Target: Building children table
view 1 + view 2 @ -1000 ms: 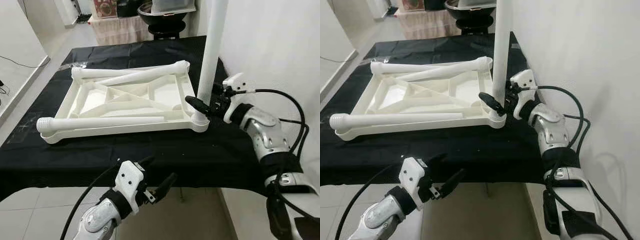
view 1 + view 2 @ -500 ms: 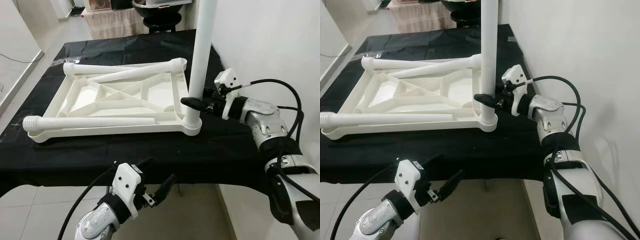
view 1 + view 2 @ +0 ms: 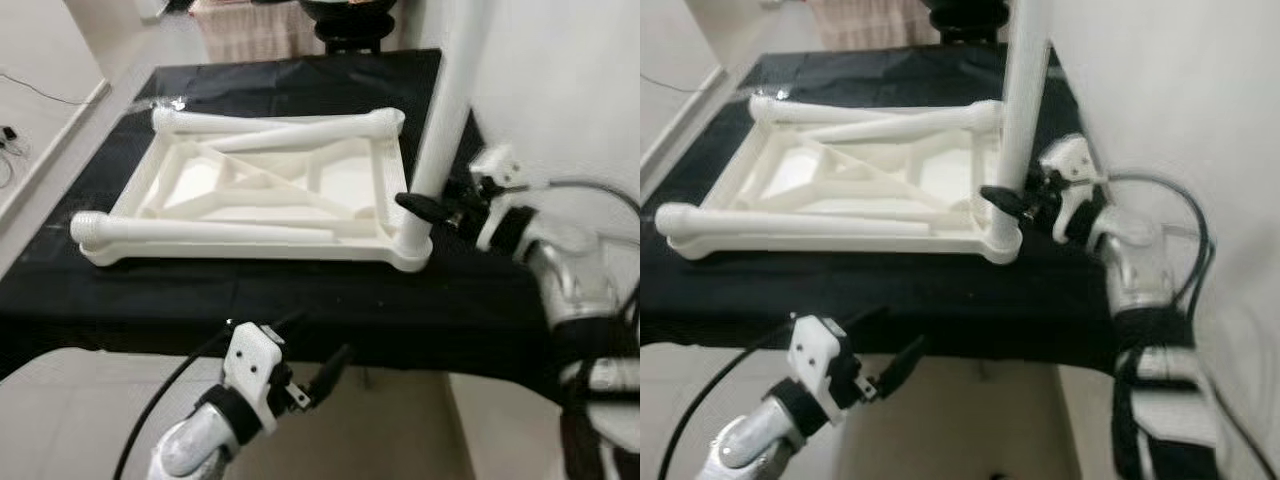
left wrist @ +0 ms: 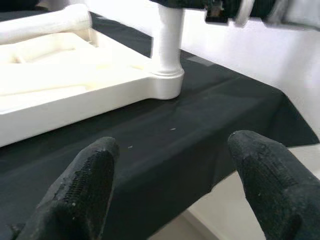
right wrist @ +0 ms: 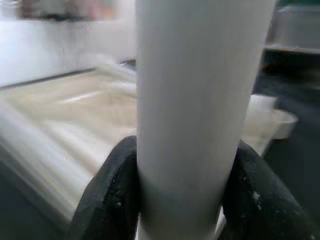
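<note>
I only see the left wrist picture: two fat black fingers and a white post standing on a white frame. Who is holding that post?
Observer: The right claw grips the upright white plastic table leg low down, near its socket.
Operator: What is the frame?
Observer: An upside-down white plastic tabletop on a black cloth.
Operator: More legs?
Observer: Three loose white legs lie across it.
Operator: My claw?
Observer: The left claw hangs open above and just in front of the cloth's edge.

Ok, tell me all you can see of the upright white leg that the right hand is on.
The upright leg is a smooth, white, plastic-looking tube, standing slightly tilted in the near right corner socket of the upturned tabletop on the black cloth. Its top runs out of frame. The right hand is shut around it just above the socket.
</note>
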You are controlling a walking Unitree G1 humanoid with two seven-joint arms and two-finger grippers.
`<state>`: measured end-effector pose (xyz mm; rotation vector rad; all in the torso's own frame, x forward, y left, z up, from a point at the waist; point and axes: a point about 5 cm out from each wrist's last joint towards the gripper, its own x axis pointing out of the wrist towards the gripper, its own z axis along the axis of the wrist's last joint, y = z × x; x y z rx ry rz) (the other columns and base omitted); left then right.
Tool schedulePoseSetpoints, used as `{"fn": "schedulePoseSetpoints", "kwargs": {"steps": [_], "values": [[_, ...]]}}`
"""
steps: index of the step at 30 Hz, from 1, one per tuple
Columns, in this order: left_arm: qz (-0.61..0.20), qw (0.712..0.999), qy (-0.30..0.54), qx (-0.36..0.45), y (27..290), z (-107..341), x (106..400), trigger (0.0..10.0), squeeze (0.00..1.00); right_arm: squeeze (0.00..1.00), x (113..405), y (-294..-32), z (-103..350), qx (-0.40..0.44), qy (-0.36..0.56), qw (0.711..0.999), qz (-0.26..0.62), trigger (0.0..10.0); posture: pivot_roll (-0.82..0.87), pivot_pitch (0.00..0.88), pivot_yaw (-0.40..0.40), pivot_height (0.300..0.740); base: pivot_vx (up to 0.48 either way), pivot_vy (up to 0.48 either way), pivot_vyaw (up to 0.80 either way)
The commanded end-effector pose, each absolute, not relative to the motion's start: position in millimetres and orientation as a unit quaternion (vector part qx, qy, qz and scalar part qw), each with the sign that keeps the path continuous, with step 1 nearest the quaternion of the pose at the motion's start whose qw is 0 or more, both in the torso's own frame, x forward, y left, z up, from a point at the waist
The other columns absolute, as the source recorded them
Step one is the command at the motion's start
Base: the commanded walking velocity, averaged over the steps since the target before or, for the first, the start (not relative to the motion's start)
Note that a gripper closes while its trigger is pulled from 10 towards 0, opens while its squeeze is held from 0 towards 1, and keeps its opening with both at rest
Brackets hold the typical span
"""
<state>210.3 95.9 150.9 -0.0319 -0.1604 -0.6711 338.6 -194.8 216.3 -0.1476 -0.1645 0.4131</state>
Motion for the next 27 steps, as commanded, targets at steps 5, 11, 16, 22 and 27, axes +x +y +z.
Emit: {"fn": "schedulePoseSetpoints", "kwargs": {"steps": [5,11,16,22,27], "values": [[-0.316,0.946,-0.064,-0.020,101,144,221,10.0,0.00,0.00,309,-151,141,-0.056,0.049,0.995,0.064,0.0,0.00,0.185,0.059,0.740,0.000,0.000,0.00],[-0.297,0.952,-0.063,-0.030,103,141,229,10.0,0.00,0.00,345,-135,150,-0.064,0.030,0.993,0.090,0.0,0.02,0.155,0.052,0.740,0.000,0.000,0.00],[-0.291,0.954,-0.062,-0.029,106,138,233,10.0,0.00,1.00,357,-131,177,-0.054,0.005,0.989,0.136,10.0,0.03,0.138,0.054,0.740,0.000,0.000,0.00],[-0.293,0.953,-0.062,-0.033,103,137,235,10.0,0.00,1.00,362,-133,205,-0.039,-0.044,0.970,0.235,10.0,0.04,0.130,0.050,0.740,0.000,0.000,0.00],[-0.292,0.954,-0.063,-0.036,101,136,235,10.0,0.00,0.00,370,-144,224,-0.109,-0.059,0.926,0.357,10.0,0.05,0.122,0.040,0.740,0.000,0.000,0.00]]}}
